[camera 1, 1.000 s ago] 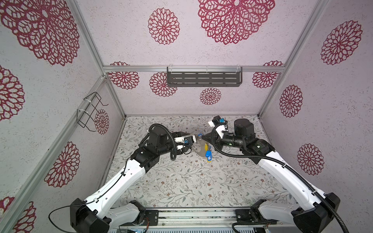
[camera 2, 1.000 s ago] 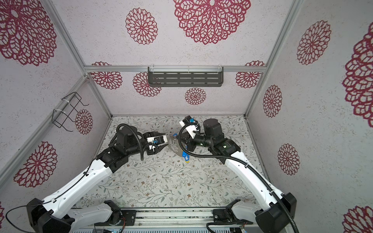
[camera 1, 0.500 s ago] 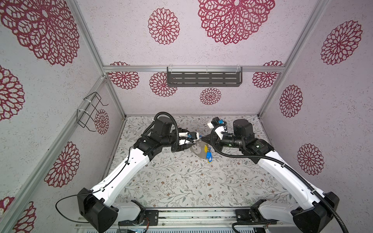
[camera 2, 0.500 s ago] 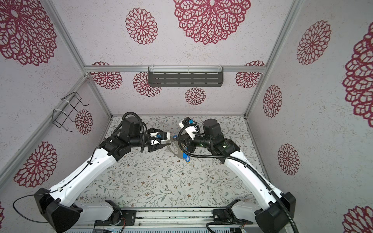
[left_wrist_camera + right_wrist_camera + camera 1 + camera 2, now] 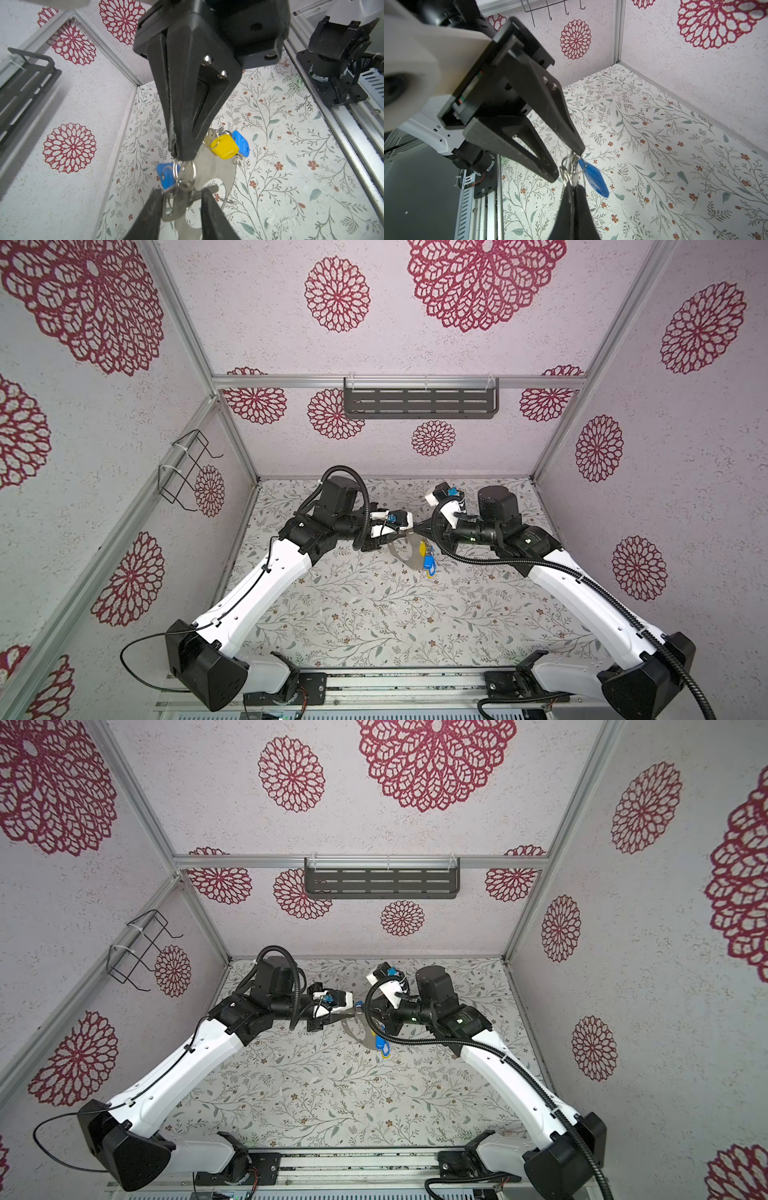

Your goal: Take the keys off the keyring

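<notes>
The flat grey keyring (image 5: 216,170), carrying blue and yellow keys (image 5: 223,146), hangs pinched in the right gripper (image 5: 179,154); the left gripper (image 5: 181,193) straddles it, jaws parted.

One keyring (image 5: 216,168) is counted, over the 12 o'clock half of the bench (image 5: 374,626). Three key tags are counted in the left wrist view: two blue key tags (image 5: 166,176) and one yellow key tag (image 5: 223,146). The small silver rings (image 5: 188,172) overlap too much to be counted. Two arms are counted, the left arm (image 5: 266,576) and the right arm (image 5: 582,585). One shelf (image 5: 419,404) is counted at 12 o'clock and one wire rack (image 5: 185,468) at 10 o'clock.
</notes>
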You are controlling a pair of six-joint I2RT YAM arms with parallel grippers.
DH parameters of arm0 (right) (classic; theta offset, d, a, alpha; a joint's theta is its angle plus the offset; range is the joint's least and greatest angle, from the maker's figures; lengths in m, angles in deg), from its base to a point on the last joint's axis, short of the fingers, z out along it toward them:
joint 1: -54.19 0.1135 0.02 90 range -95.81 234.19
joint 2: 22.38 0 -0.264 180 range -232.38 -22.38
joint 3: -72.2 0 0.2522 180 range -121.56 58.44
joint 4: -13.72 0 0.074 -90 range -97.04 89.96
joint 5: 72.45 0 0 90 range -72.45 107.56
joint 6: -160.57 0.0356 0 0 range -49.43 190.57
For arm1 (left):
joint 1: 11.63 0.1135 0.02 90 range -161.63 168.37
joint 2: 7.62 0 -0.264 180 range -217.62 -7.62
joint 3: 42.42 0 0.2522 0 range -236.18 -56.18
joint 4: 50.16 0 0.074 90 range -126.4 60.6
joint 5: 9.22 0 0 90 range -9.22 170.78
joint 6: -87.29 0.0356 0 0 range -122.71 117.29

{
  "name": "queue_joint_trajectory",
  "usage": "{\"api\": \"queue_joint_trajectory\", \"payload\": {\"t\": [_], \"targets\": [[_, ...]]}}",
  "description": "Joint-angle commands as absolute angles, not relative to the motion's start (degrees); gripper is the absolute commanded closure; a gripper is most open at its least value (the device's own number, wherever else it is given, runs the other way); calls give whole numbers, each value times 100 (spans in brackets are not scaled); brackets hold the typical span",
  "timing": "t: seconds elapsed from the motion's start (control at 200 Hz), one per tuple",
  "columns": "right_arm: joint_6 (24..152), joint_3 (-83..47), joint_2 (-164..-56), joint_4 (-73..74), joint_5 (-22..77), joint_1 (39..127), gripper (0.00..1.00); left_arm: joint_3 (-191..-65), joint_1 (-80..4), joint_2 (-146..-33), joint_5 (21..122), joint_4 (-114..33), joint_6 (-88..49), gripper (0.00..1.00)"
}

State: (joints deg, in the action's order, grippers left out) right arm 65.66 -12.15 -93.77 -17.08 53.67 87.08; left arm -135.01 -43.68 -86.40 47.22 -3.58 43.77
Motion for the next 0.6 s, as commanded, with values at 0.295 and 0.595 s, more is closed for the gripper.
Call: {"api": "queue_joint_trajectory", "payload": {"t": [0.295, 0.595], "targets": [[6613, -1342, -9339, -1454, 5545, 8707, 100, -13573, -4313, -8689, 4679, -314, 4501, 88], [6674, -1335, -9338, -1415, 5500, 8733, 100, -13380, -4315, -8594, 4833, -643, 4342, 100]]}}
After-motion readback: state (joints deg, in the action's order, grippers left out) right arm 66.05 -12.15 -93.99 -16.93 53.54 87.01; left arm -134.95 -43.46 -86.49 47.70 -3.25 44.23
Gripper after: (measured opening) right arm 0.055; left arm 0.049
